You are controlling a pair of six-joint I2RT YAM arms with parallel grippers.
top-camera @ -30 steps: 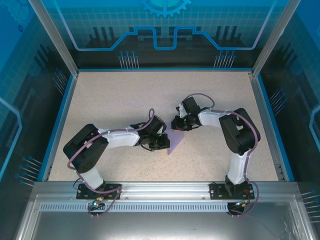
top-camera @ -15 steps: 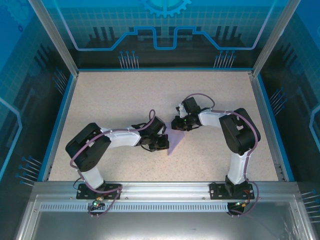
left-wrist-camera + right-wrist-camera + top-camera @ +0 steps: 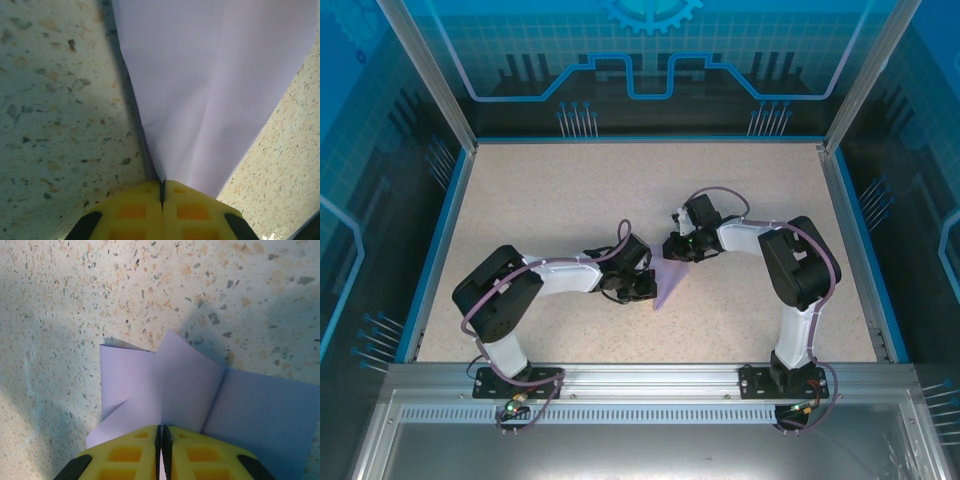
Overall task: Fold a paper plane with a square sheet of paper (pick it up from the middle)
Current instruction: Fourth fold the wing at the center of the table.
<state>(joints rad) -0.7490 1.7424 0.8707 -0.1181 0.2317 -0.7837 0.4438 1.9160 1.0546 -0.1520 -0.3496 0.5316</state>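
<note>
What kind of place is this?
Probably a robotics lab test cell: a speckled table walled by aluminium posts and blue printed panels, with the left arm and right arm bolted at its near edge.

Top external: high behind the arm bases (image 3: 517, 378) at 6 o'clock, looking down across the whole speckled table (image 3: 570, 200); distant.
Left wrist: close-up, its yellow fingers (image 3: 131, 214) at 6 o'clock, facing the lavender paper (image 3: 215, 90).
Right wrist: close-up, its own yellow fingers (image 3: 125, 455) at 6 o'clock, facing down at the tabletop.
Shared: the lavender paper, which in the top view lies just off centre toward 5 o'clock.
</note>
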